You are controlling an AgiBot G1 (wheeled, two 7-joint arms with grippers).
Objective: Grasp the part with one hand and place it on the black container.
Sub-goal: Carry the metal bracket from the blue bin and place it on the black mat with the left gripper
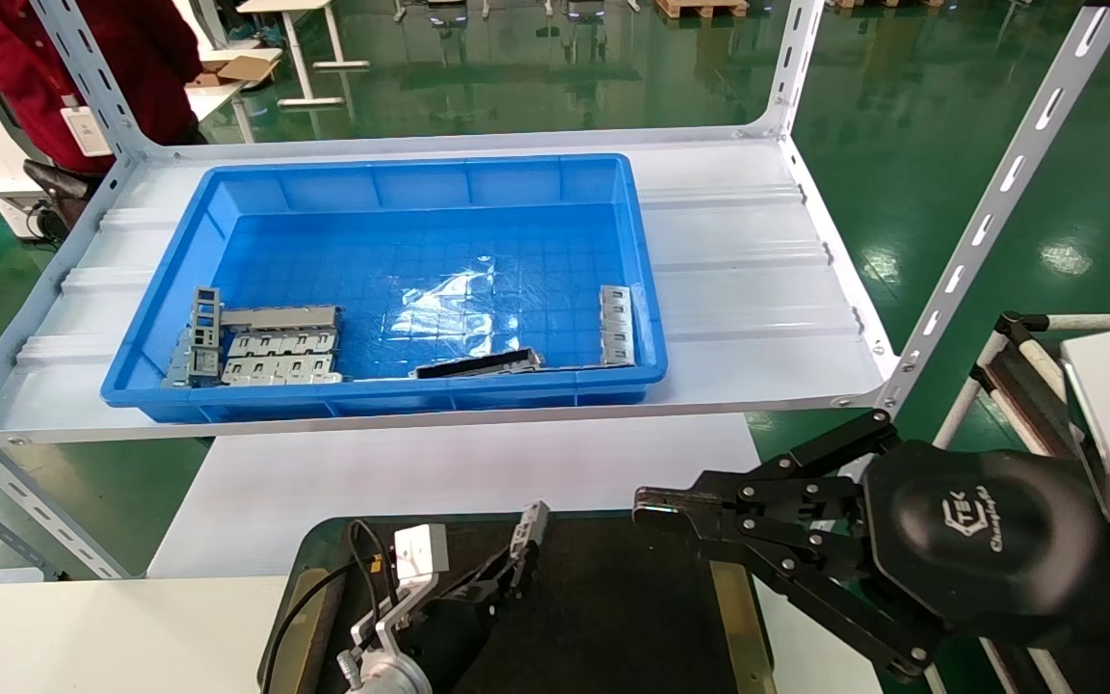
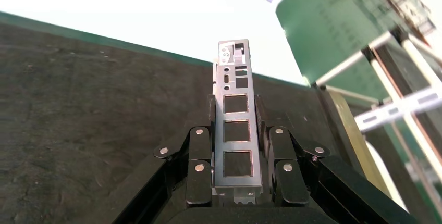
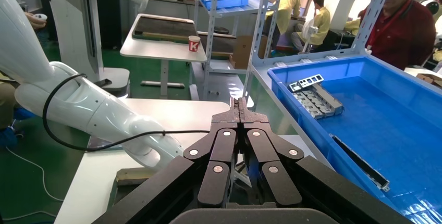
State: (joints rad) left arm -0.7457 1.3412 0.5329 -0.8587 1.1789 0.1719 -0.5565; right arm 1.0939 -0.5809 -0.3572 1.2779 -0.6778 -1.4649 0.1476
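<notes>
Left gripper was clamped on the part, fingers pressing both long edges of the bar near its lower end. The upper end of the part stuck out past the fingertips, tilted up, its row of rectangular openings facing the wrist camera. It hung over the black container, near the far rim; contact with the tray surface couldn't be confirmed. Tray floor around the fingers looked bare, brass-coloured strip off to the robot's right of them.

Right gripper sat idle, fingers pressed together with nothing between them, tips over the tray's far right corner, apart from the left fingers.

Blue bin on the shelf, beyond both sets of fingertips. In it: stacked grey plates at the left front corner, a thin black-faced strip along the front wall, and one more silver bar against the right wall.
</notes>
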